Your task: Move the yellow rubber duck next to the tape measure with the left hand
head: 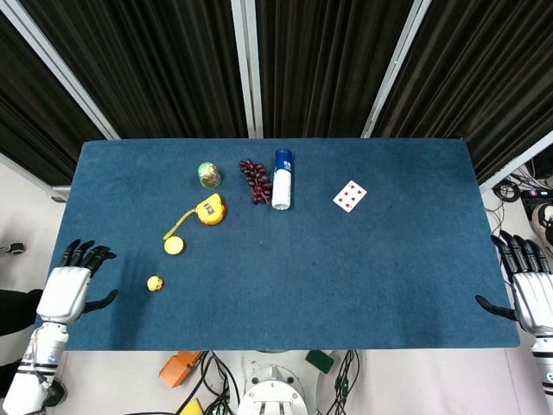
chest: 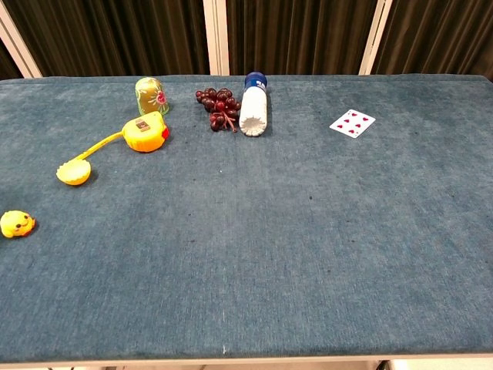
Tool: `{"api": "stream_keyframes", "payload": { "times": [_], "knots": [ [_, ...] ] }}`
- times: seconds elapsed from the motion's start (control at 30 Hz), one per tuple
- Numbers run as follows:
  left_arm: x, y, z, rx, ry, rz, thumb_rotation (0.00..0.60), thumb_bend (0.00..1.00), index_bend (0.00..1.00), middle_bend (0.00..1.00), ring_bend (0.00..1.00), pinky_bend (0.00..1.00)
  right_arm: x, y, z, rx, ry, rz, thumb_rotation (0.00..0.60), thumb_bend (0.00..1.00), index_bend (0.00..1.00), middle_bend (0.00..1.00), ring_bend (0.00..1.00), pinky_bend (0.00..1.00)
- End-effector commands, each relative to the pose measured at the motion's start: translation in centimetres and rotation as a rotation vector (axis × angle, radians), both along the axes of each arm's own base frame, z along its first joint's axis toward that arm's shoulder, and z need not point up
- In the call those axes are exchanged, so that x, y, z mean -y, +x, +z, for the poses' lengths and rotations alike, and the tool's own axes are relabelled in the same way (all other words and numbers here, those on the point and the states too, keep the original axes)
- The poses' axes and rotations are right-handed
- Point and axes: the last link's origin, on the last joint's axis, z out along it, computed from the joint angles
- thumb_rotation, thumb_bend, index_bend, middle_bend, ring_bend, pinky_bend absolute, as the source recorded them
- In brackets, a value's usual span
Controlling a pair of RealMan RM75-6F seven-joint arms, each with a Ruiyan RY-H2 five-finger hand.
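The small yellow rubber duck [head: 155,283] [chest: 16,223] sits on the blue table near its front left. The yellow tape measure [head: 210,210] [chest: 146,132] lies further back, the handle of a yellow ladle against it. My left hand [head: 72,287] is open over the table's left edge, a short way left of the duck and apart from it. My right hand [head: 529,292] hangs open just past the table's right front corner. Neither hand shows in the chest view.
At the back of the blue table [head: 346,268] lie a green round object [head: 208,175] [chest: 151,95], a bunch of dark grapes [head: 255,180] [chest: 216,108], a white bottle with a blue cap [head: 282,180] [chest: 253,104] on its side and a playing card [head: 349,196] [chest: 352,122].
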Motion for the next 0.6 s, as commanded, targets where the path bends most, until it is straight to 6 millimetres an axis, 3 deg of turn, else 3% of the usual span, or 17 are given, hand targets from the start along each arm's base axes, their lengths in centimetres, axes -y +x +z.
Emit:
{"api": "stream_keyframes", "payload": {
  "times": [0.03, 0.3, 0.6],
  "knots": [
    [-1.6, 0.5, -2.5, -0.035, -0.068, -0.033, 0.6, 0.24, 0.29, 0.2, 0.11, 0.01, 0.0, 0.0, 0.0, 0.0, 0.0, 0.002, 0.6, 0.2, 0.0, 0.08, 0.0, 0.11],
    [-3.3, 1.6, -6.3, -0.045, -0.149, -0.061, 0.6, 0.24, 0.3, 0.18, 0.09, 0.01, -0.2, -0.1, 0.0, 0.0, -0.004, -0.005, 0.6, 0.2, 0.0, 0.08, 0.0, 0.11],
    [-3.2, 0.9, -7.5, -0.093, -0.179, -0.037, 0.6, 0.24, 0.34, 0.17, 0.08, 0.01, -0.5, -0.4, 0.2, 0.002, -0.01, -0.019, 0.6, 0.2, 0.0, 0.08, 0.0, 0.11]
  ]
}}
